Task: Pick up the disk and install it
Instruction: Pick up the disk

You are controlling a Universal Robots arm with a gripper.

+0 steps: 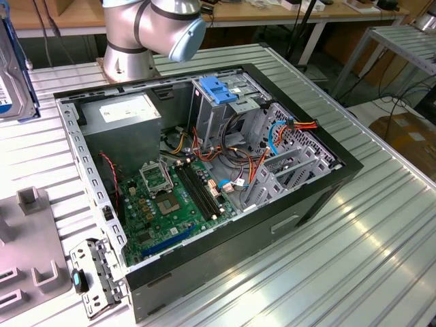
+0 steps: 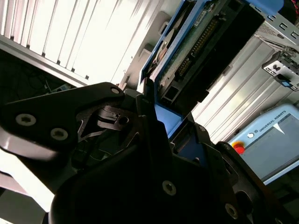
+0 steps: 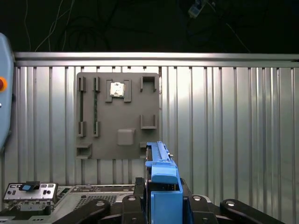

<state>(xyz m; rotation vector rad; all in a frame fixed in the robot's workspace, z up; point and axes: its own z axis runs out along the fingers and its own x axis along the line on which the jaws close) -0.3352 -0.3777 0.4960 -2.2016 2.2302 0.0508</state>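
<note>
**Arm upright on its base, gripper clamped**

In the exterior view the arm point(image 1: 129, 30) rises from its round silver base point(image 1: 126, 68). A thick joint point(image 1: 178, 27) above it carries a pale blue cap. In both wrist views the black gripper point(image 3: 162, 198) point(image 2: 170, 122) is closed on the disk point(image 3: 161, 163) point(image 2: 187, 51), with one finger against each blue-railed side (its linkage bars and screw heads spread out behind the grip). The disk stands edge-on out of the jaws.

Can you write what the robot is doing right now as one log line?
gripper: shut on disk | disk: held outside computer case | install: not yet done
</note>
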